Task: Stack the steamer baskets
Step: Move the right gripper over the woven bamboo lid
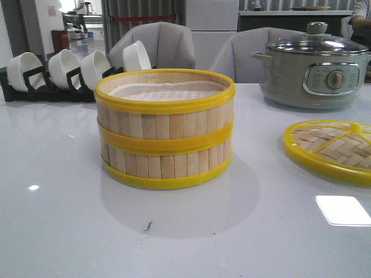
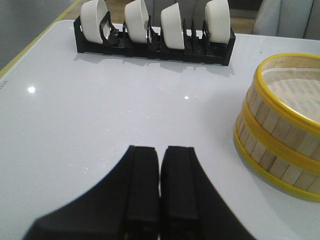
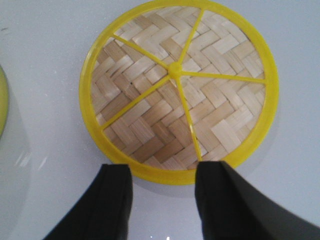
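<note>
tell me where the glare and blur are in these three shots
Front view: a bright rectangular glare patch on the table at lower right, soft shadow under the stacked steamer baskets. Left wrist view: small light specks on the tabletop; the shut left gripper is close and soft-edged. Right wrist view: the woven lid is sharp, while the open right gripper is blurred.

Bystanders in the far background

A flat woven lid [image 3: 177, 87] with a yellow rim and ribs lies just ahead of the right gripper [image 3: 162, 195]. Well ahead of the left gripper [image 2: 160, 192], a black rack [image 2: 150, 47] holds four white bowls [image 2: 135, 20] on edge. A grey electric pot [image 1: 316, 72] with a glass lid [image 1: 316, 43] stands beyond the woven lid.
</note>
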